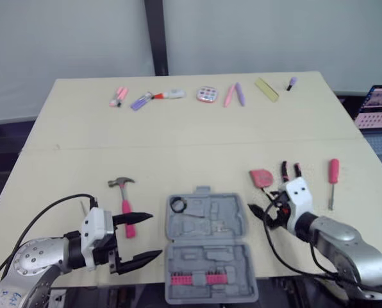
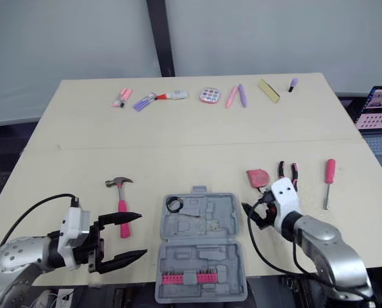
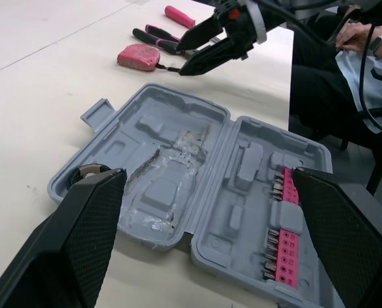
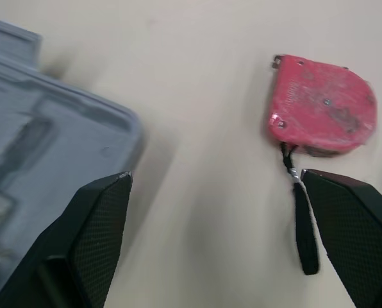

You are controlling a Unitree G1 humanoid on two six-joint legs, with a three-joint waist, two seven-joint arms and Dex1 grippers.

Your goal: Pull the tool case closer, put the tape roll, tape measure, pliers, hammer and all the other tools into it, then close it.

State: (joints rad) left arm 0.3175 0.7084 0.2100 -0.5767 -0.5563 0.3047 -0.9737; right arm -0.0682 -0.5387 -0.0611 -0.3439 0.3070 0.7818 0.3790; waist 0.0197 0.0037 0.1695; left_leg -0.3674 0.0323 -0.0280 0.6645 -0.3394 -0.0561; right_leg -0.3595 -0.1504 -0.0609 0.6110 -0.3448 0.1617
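At the near edge of the table (image 1: 178,147), grey tool case (image 1: 207,256) lying open, tape roll (image 1: 177,205) in its far left corner. To its left, left gripper (image 1: 154,235) spread wide, empty. To its right, right gripper (image 4: 215,174) likewise released, just short of the red tape measure (image 1: 261,178). Beyond: hammer (image 1: 125,205), pliers (image 1: 291,171), pink screwdriver (image 1: 332,179). Along the far edge, small pink and purple items (image 1: 234,94).
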